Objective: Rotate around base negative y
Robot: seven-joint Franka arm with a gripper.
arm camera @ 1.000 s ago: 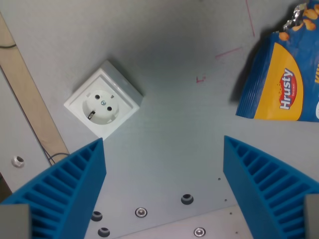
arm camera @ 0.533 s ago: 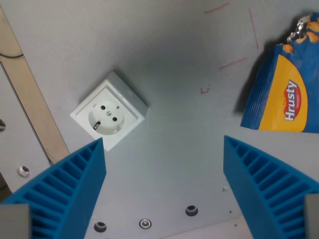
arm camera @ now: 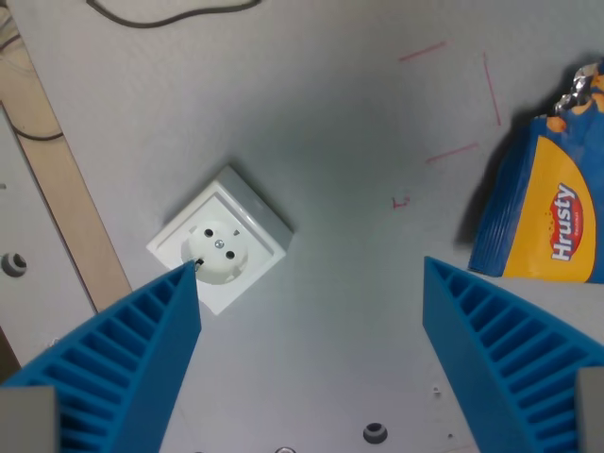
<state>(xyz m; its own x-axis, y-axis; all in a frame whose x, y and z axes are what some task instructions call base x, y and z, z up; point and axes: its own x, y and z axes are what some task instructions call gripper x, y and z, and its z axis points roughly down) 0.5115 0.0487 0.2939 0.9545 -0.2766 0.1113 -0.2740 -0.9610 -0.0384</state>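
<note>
So the end effector is hanging over the grey bench with its two blue ribbed fingers spread wide apart, nothing between them, just bare bench showing in the gap. The white wall socket sits on the bench toward the wrist view's left, turned diamond-wise so its corners point up and down in the frame, and the tip of the left-hand finger just overlaps its lower left edge in the picture; can't tell if it actually touches. Over on the wrist view's right there's a blue and orange snack bag lying flat, cut off by the frame edge, well apart from the socket. A wooden strip runs diagonally down the left side, a dark cable loops along the top, and some thin red pen marks are drawn on the bench between socket and bag.
</note>
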